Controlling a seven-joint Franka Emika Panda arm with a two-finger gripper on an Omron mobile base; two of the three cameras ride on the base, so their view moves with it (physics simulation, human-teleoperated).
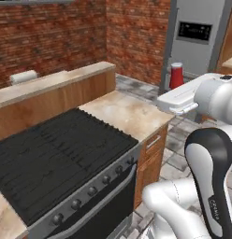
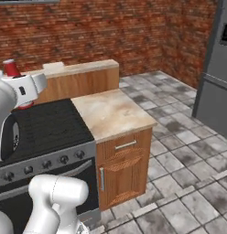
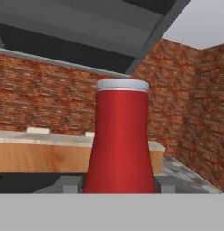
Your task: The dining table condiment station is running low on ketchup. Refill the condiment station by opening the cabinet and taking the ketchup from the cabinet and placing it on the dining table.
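Note:
The ketchup (image 3: pixel 120 140), a slim red bottle with a pale cap, stands upright close in the hand view. My gripper (image 3: pixel 118 182) is shut on its base, with a grey fingertip (image 3: pixel 68 184) showing at each side. From the left base view the ketchup (image 1: pixel 176 74) rises from my white hand, the gripper (image 1: pixel 177 87) held right of the counter's end, over the floor. In the right base view the ketchup (image 2: pixel 11 68) pokes up above the hand at the far left. Behind the stove runs the dining table's raised wooden ledge (image 1: pixel 57 81). The cabinet is under the counter.
A black cooktop (image 1: pixel 57 154) with front knobs lies below and left of the arm, with a marble counter (image 1: pixel 127 114) beside it over a low drawer cabinet (image 2: pixel 122 169). A grey fridge (image 1: pixel 197 37) stands at the right. Tiled floor (image 2: pixel 179 151) spreads to the right.

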